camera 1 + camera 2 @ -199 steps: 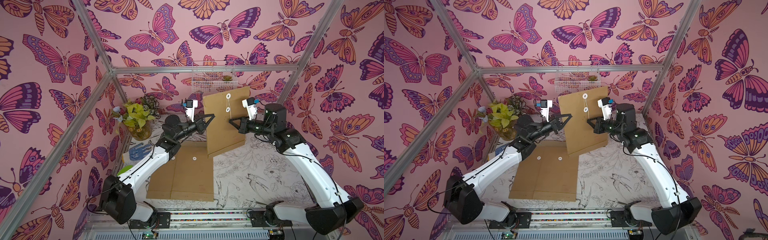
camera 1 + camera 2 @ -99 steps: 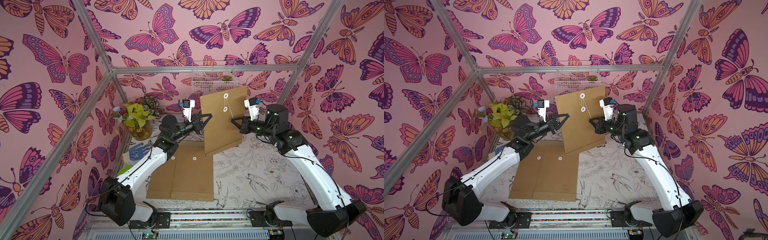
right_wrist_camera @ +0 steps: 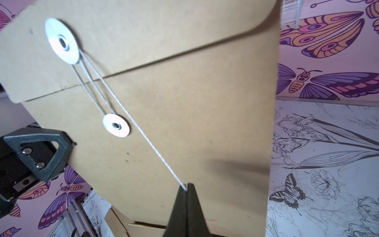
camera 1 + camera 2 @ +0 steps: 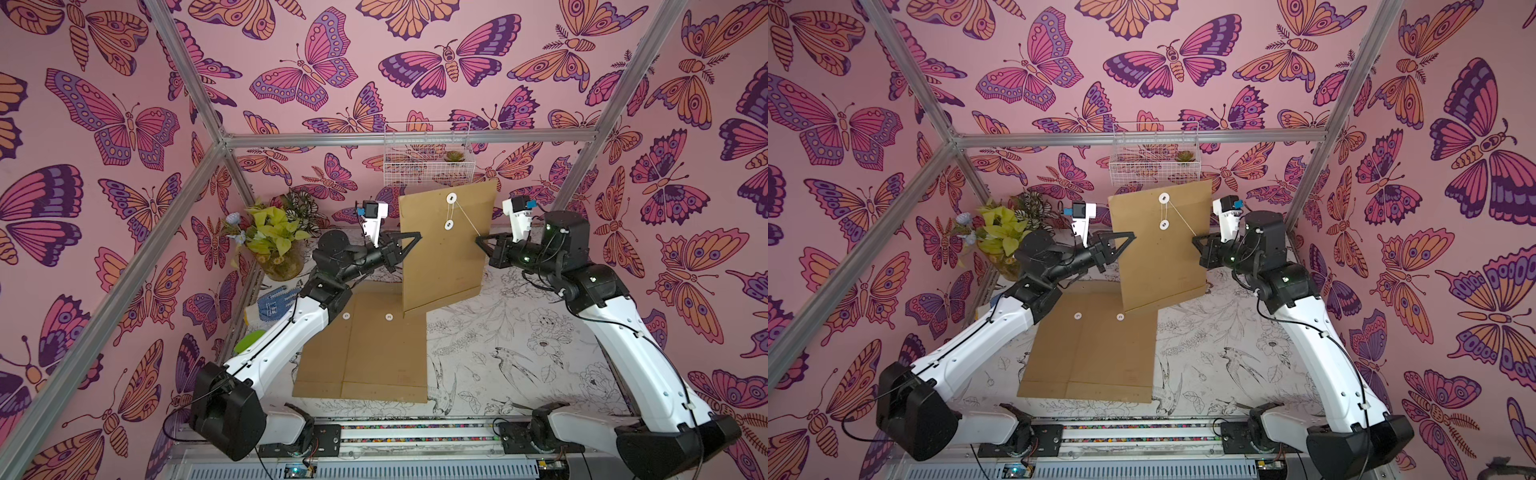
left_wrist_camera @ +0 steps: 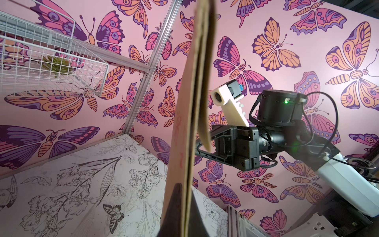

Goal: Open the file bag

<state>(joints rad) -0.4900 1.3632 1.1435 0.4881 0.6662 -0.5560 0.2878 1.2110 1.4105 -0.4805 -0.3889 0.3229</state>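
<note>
The brown kraft-paper file bag hangs upright above the table, its lower edge over two flat brown paper bags. The left pincer is clamped on the bag's left edge. The right pincer is closed on the thin white string, which runs taut from the upper white disc. A white wire basket sits near the top edge. Bare table lies open to the right.

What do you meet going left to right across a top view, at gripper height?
potted plant → left gripper, shut on the bag's edge → file bag → right gripper, shut on the string
</note>
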